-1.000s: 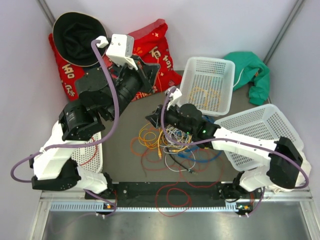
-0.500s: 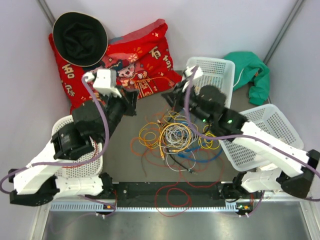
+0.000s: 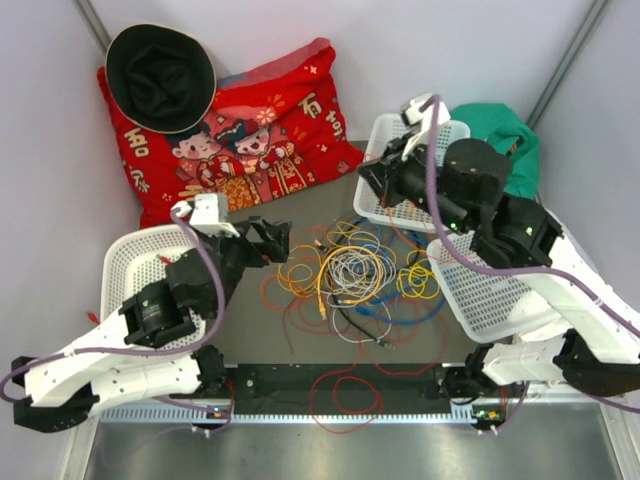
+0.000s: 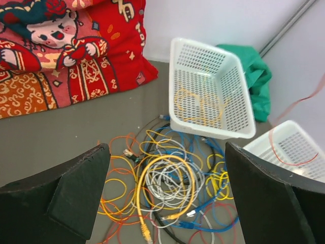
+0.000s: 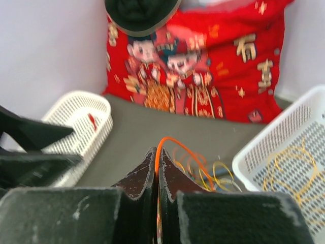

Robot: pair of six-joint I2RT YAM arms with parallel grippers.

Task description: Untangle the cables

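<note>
**Right gripper pinches an orange cable; left gripper wide open over the pile**

The right gripper (image 5: pixel 156 152) has its fingers pressed together on an orange cable (image 5: pixel 179 143), which loops up out of the pinch. Where that cable runs below the fingers is hidden. In the top view the right gripper (image 3: pixel 368 183) is dark on dark, and the cable in it can't be made out.

The left gripper (image 4: pixel 165 152) is spread wide with nothing between its fingers. It sits at the left edge of the cables (image 3: pixel 345 270).

The cables are a heap of yellow, white, blue, orange and red loops mid-table, too overlapped to trace singly. A yellow coil (image 4: pixel 198 104) lies in the far basket (image 4: pixel 236 96), which the right arm partly covers from above. A red wire (image 5: pixel 92 121) lies in the left basket (image 3: pixel 135 265). The right basket (image 3: pixel 500 300) is crossed by the arm.

The table (image 4: pixel 61 127) is grey. A red cushion (image 3: pixel 250 130), a black hat (image 3: pixel 160 75) and a green cloth (image 3: pixel 505 140) lie along the white walls (image 3: pixel 400 40).
</note>
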